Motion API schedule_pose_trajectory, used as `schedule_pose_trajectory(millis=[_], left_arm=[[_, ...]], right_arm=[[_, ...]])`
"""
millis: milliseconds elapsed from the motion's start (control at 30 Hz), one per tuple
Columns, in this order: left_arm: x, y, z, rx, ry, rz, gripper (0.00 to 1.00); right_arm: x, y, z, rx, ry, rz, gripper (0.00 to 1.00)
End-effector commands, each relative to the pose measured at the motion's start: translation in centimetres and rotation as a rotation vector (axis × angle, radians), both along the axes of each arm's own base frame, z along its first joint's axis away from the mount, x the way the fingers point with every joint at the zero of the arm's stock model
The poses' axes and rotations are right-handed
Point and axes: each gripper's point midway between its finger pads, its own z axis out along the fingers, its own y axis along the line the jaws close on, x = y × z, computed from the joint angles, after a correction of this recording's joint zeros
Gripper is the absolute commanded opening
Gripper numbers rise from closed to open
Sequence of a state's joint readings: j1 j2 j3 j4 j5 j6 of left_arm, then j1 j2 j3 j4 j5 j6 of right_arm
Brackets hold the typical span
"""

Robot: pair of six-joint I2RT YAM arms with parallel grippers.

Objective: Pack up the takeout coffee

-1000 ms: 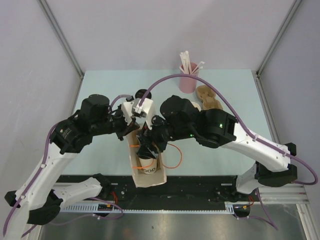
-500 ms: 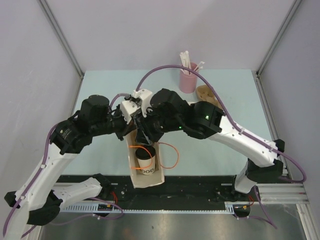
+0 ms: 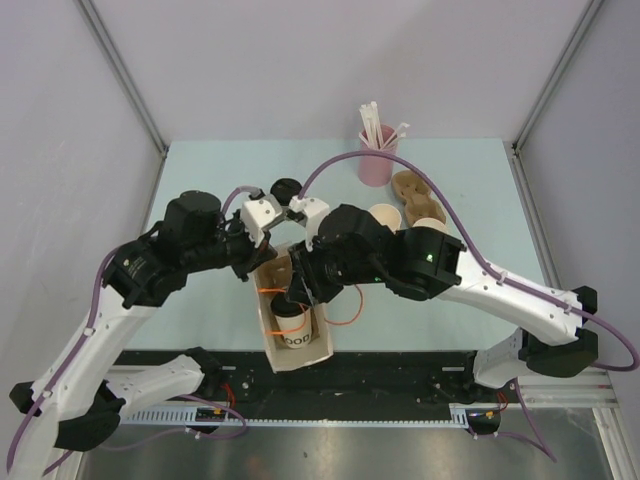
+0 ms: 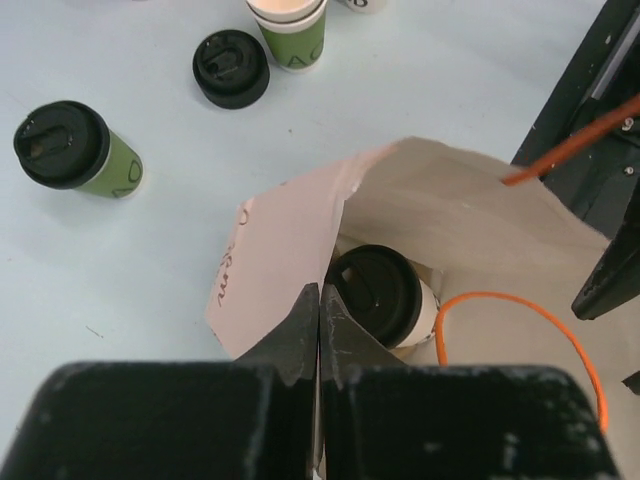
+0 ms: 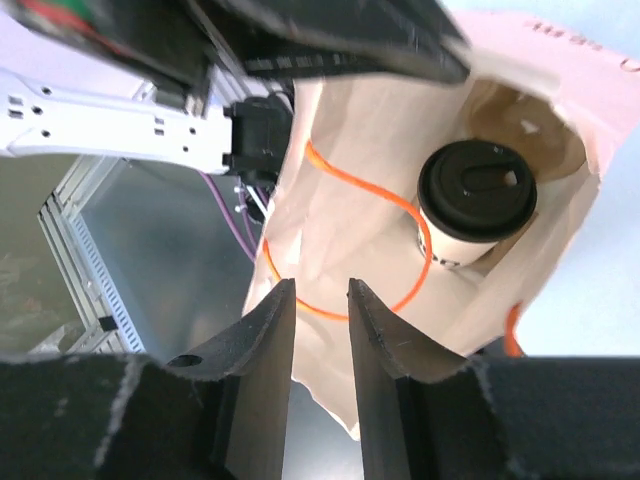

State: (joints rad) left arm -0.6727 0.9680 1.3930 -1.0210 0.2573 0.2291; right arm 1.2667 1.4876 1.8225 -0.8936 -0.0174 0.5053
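At the counter's (image 3: 200, 170) near edge a paper bag (image 3: 300, 362) stands open, the lidded white cup (image 5: 478, 215) upright inside. The left hand (image 4: 320, 318) pinches the bag's wall; the right hand (image 5: 320, 300) hovers over its mouth, fingers slightly apart, empty. Beyond, the lidded green cup (image 4: 78, 150) stands on the pale counter.

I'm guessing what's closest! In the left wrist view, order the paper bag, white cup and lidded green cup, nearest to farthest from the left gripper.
1. paper bag: edge pinched in the left gripper.
2. white cup: inside the bag, just beside the gripper.
3. lidded green cup: out on the table, upper left of the picture.
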Motion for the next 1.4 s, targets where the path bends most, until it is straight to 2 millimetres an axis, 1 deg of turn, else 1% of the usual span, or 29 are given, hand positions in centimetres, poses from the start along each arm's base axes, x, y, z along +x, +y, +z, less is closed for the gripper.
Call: schedule_pose_trajectory(millis=[0,167,200,233,300,333,367,400,433,467,600,667,767,800,833,867,900,933,1000,1033,1067,1100,1133,1200,1233,1267,1300,1333,1367], left_arm=[[0.4,-0.6,2.2,-0.092,-0.042,0.020,0.01],[0.3,-0.8,2.7,-0.114,-0.044,0.014,0.00],[0.2,-0.8,2.8,-0.117,-0.045,0.012,0.00],[0.0,-0.9,2.9,-0.124,-0.045,0.004,0.00],[-0.2,-0.9,3.1,-0.132,-0.045,-0.003,0.00],[-0.2,-1.0,3.2,-0.135,-0.044,-0.005,0.00],[-0.2,-1.0,3.1,-0.137,-0.039,-0.004,0.00],[-0.3,-1.0,3.1,-0.142,-0.034,-0.001,0.01],[-0.4,-1.1,3.1,-0.145,-0.027,-0.001,0.00],[-0.4,-1.2,3.1,-0.151,-0.026,-0.002,0.00],[0.0,-1.1,2.6,-0.159,-0.003,0.035,0.01],[0.3,-0.9,2.1,-0.149,0.003,0.062,0.00],[0.3,-0.7,1.6,-0.141,0.006,0.071,0.00],[0.3,-0.7,1.4,-0.137,0.006,0.071,0.00],[0.4,-0.6,1.2,-0.132,0.006,0.077,0.00],[0.4,-0.4,0.8,-0.122,0.006,0.082,0.00],[0.6,-0.1,0.6,-0.111,-0.001,0.098,0.00],[0.7,0.0,0.5,-0.105,-0.006,0.102,0.00],[0.9,0.2,0.2,-0.089,-0.012,0.109,0.00],[1.1,0.4,0.1,-0.084,-0.018,0.122,0.00],[1.2,0.5,0.1,-0.079,-0.020,0.130,0.00],[1.3,0.6,0.0,-0.073,-0.019,0.137,0.00],[1.4,0.6,0.1,-0.075,-0.024,0.137,0.00],[1.4,0.4,0.2,-0.076,-0.022,0.128,0.00],[1.3,0.3,0.4,-0.080,-0.020,0.121,0.01],[1.3,0.1,0.6,-0.087,-0.022,0.117,0.00],[1.4,0.0,0.7,-0.089,-0.021,0.113,0.00],[1.3,-0.1,0.9,-0.093,-0.020,0.107,0.00],[1.3,-0.1,0.9,-0.095,-0.018,0.111,0.00]], right_arm=[[-1.4,0.1,-1.1,0.000,0.061,0.004,0.33],[-1.1,0.0,-3.6,-0.095,0.085,-0.023,0.33],[-1.1,0.1,-3.9,-0.105,0.088,-0.029,0.33],[-0.7,0.5,-4.6,-0.127,0.096,-0.041,0.33],[-0.4,0.7,-4.6,-0.137,0.114,-0.061,0.32],[0.6,0.6,-4.7,-0.150,0.104,-0.108,0.31],[1.2,0.4,-5.9,-0.201,0.140,-0.148,0.31],[1.4,0.5,-5.4,-0.201,0.146,-0.163,0.31],[1.9,0.4,-5.7,-0.221,0.140,-0.190,0.31],[2.1,0.6,-6.7,-0.260,0.146,-0.201,0.32],[3.4,1.2,-7.9,-0.262,0.168,-0.253,0.33],[4.0,1.1,-7.9,-0.253,0.185,-0.285,0.33],[4.9,0.4,-7.5,-0.235,0.172,-0.338,0.36],[4.9,0.4,-6.7,-0.200,0.164,-0.328,0.37],[4.3,0.5,-6.8,-0.191,0.169,-0.287,0.39],[4.1,1.1,-5.9,-0.142,0.156,-0.261,0.39],[3.6,1.2,-5.7,-0.127,0.152,-0.246,0.40],[3.2,0.6,-5.1,-0.107,0.156,-0.248,0.42],[2.6,0.0,-5.0,-0.097,0.160,-0.245,0.45],[2.2,-0.4,-3.9,-0.060,0.155,-0.241,0.47],[2.0,-0.8,-3.7,-0.052,0.154,-0.242,0.47],[1.8,-1.0,-3.1,-0.031,0.145,-0.233,0.50],[1.4,-1.0,-1.6,0.022,0.128,-0.211,0.51],[0.5,-0.4,-0.1,0.070,0.095,-0.127,0.59],[0.4,-0.2,0.6,0.093,0.089,-0.113,0.60],[0.6,-0.2,0.8,0.102,0.101,-0.127,0.60],[1.2,-0.3,0.5,0.100,0.106,-0.164,0.60],[1.8,-0.3,0.3,0.109,0.120,-0.200,0.58],[2.8,-0.4,-0.4,0.100,0.138,-0.249,0.53]])
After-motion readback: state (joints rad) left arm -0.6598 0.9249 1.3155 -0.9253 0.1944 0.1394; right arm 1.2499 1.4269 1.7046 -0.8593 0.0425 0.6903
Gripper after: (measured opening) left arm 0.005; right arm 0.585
